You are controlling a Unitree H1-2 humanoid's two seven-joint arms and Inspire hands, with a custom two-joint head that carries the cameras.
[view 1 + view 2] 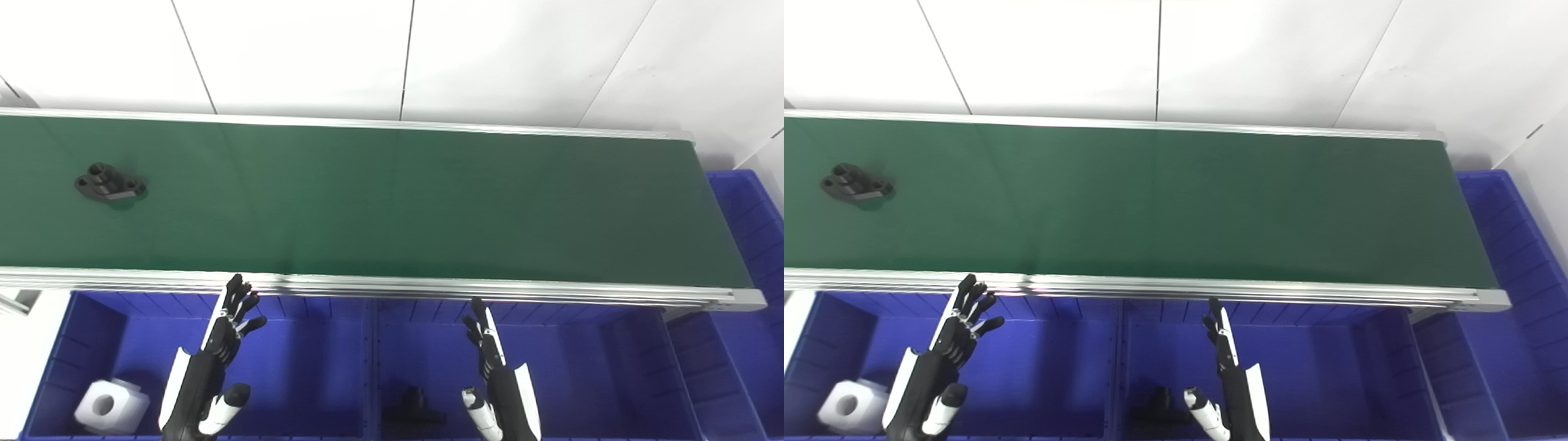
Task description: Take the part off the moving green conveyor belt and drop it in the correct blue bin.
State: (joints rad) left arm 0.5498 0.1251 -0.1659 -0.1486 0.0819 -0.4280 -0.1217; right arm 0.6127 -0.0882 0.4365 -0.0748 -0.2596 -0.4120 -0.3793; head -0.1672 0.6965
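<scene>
A black bracket-like part (109, 182) with round holes lies on the green conveyor belt (392, 202) at the far left. It also shows in the right eye view (856, 183). My left hand (211, 367) is open, fingers spread, over the left blue bin (294, 367), just below the belt's near rail. My right hand (496, 380) is open, fingers straight, over the middle blue bin (582, 367). Both hands are empty and far from the part.
A white block (112, 405) with a round hole lies in the left bin. A black part (411, 409) lies in the middle bin. Another blue bin (750, 257) stands past the belt's right end. The aluminium rail (392, 285) edges the belt.
</scene>
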